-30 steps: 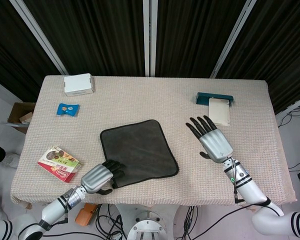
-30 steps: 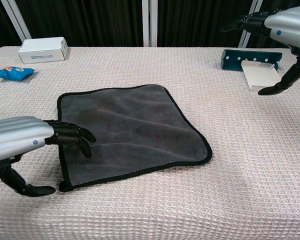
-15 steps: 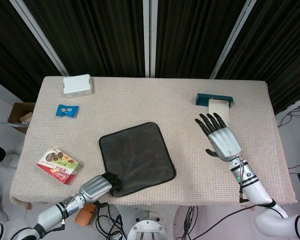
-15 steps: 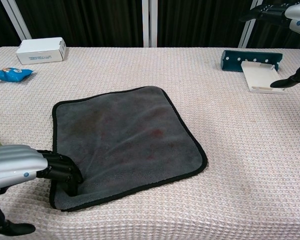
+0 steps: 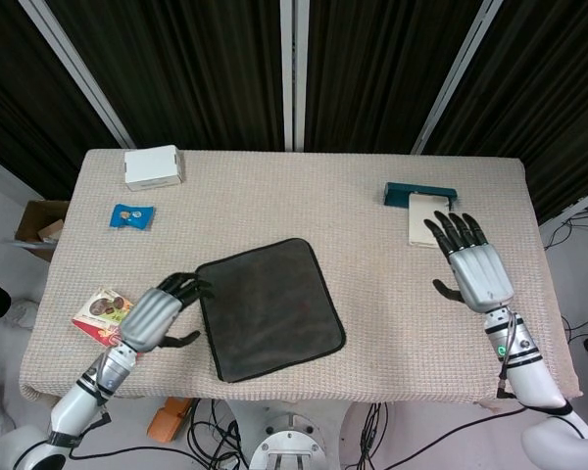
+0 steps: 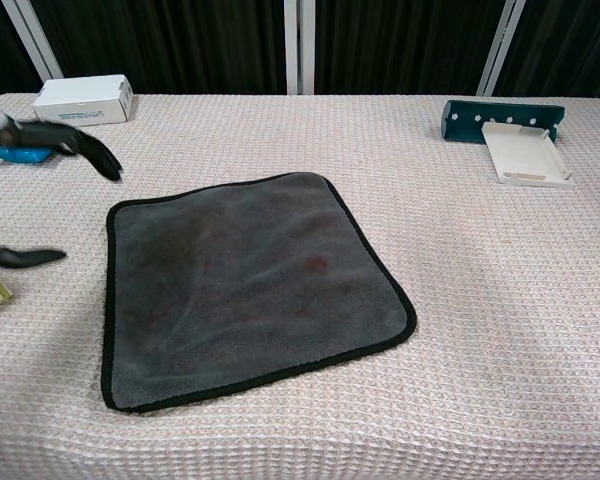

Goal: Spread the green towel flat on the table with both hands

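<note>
The towel (image 5: 269, 308) (image 6: 248, 282) looks dark grey with a black hem and lies spread flat near the table's front middle. My left hand (image 5: 155, 315) hovers just left of the towel, fingers apart and holding nothing; in the chest view only its dark fingers (image 6: 72, 143) show at the left edge. My right hand (image 5: 475, 271) is well to the right of the towel, open with fingers spread, holding nothing. No hand touches the towel.
A white box (image 5: 154, 165) (image 6: 85, 99) sits at the back left, a blue packet (image 5: 132, 214) in front of it, a snack pack (image 5: 104, 314) at the left edge. A teal holder (image 5: 419, 193) (image 6: 500, 118) with a white card (image 6: 524, 154) is at the back right.
My left hand let go of the towel's front left corner and lifted away to the left. My right hand drew back to the right. The towel stayed flat.
</note>
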### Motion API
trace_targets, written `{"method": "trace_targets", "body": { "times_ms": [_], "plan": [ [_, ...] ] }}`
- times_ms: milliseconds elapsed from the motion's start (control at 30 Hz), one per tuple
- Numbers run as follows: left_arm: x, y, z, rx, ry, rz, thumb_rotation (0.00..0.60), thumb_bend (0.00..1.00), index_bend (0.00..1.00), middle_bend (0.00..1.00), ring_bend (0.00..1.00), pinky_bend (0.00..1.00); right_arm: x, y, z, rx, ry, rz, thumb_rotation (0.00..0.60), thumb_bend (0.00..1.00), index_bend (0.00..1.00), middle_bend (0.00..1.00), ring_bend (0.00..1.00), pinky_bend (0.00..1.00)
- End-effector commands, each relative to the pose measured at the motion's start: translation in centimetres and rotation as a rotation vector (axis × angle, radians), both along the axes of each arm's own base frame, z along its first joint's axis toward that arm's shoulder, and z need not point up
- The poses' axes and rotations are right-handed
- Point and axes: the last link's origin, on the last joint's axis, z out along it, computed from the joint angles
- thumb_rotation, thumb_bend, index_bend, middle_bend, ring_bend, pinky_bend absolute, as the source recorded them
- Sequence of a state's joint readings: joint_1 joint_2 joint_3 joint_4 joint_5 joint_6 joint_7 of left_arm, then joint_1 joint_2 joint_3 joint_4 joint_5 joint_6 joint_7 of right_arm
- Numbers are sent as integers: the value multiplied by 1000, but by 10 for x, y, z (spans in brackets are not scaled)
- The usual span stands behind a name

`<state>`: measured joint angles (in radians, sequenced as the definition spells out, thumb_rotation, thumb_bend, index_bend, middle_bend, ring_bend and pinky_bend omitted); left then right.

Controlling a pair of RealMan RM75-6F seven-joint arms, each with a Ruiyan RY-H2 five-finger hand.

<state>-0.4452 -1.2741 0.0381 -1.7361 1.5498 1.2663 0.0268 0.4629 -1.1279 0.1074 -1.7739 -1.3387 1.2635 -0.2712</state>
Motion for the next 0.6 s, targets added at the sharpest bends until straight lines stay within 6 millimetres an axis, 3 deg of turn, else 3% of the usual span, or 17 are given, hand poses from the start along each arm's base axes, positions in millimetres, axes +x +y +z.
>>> {"method": "trace_targets", "body": {
  "times_ms": [33,133,267,400,600],
  "plan": [
    [-51,20,47,300,63,161,600,236,268,196,122,143,-13,9,16,-33,-28,-53,600,185,0,35,0,0],
    [-78,15,67,392,126,235,600,236,267,191,122,142,-26,21,29,-67,-51,-80,600,207,0,39,0,0],
    [-108,-10,85,428,178,316,600,237,261,182,122,140,-48,49,41,-110,-77,-115,600,210,0,36,0,0],
    [-118,-41,92,424,198,346,600,237,257,178,122,139,-69,75,45,-122,-126,-155,600,212,0,31,0,0],
    [-117,-84,95,394,140,360,600,237,255,175,122,138,-91,104,40,-122,-188,-176,600,225,0,30,0,0]
  ]
}}
